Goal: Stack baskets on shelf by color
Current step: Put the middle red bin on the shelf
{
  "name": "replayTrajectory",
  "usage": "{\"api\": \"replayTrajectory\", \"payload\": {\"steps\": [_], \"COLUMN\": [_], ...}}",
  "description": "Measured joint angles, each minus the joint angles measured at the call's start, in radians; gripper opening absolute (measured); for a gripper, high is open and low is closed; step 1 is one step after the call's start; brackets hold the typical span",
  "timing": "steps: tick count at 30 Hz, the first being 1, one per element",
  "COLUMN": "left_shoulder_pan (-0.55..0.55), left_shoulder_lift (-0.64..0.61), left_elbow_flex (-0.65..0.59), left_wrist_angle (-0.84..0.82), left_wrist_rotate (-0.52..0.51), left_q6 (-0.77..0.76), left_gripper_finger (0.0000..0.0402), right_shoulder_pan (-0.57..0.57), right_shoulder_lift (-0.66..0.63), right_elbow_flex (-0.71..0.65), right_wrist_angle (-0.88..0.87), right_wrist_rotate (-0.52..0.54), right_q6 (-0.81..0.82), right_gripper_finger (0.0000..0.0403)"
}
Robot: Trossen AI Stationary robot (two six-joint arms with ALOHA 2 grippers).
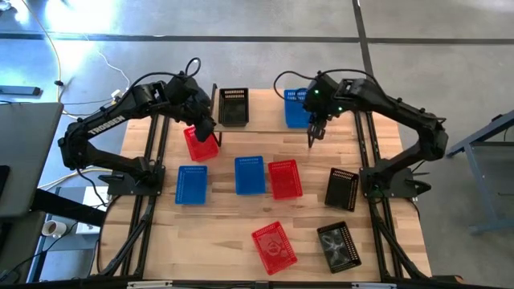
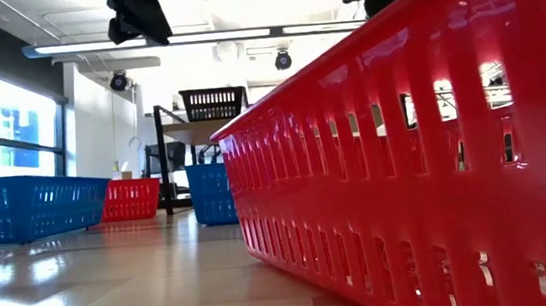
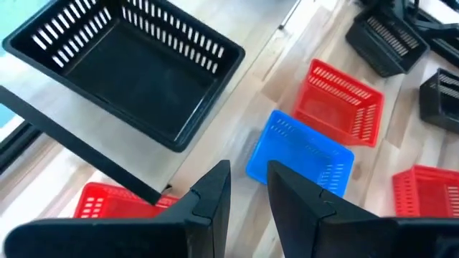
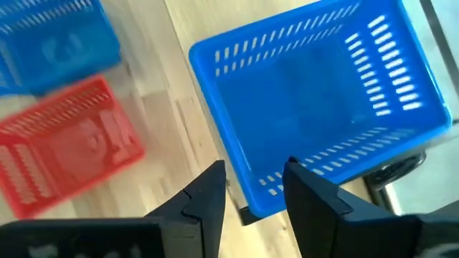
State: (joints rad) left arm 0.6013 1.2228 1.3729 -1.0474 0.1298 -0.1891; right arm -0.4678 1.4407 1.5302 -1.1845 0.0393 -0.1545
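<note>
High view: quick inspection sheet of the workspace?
Surface: wooden tabletop, bare between baskets.
Job's things: shelf holds one black basket and one blue basket; seven other baskets lie on the tabletop, three red, two blue, two black.
Clutter: nothing seen.
Grippers: left gripper open, empty, above a red basket; right gripper open at the shelf's blue basket.
Cables: white cable on the floor.
Surroundings: grey floor.

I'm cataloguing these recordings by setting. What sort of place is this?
Probably a robotics lab or workshop: bare concrete floor, ceiling strip lights, and a wooden table flanked by two robot arms.
</note>
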Motion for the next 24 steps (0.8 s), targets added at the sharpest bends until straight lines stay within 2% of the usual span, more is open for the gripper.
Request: {"api": "replayTrajectory", "payload": {"steps": [10, 24], "left_shoulder_pan": [-0.001, -0.001], "left_shoulder_lift": [0.000, 0.000], "left_elbow_flex": [-0.093, -0.196], "left_wrist_angle": [-0.003, 0.022], "left_wrist_rotate": [0.004, -0.001], "left_q6": [-0.021, 0.051], "left_gripper_finger": [0.0085, 0.0085], "right_shoulder_pan": [0.107, 0.272], "right_shoulder_lift": [-0.053, -0.022], "right_elbow_flex": [-0.028, -0.029], "right_wrist_angle": [-0.002, -0.009], "right_wrist_rotate": [0.005, 0.037], "right_q6": [0.238, 0.571], "right_gripper_finger": [0.0126, 0.0126]}}
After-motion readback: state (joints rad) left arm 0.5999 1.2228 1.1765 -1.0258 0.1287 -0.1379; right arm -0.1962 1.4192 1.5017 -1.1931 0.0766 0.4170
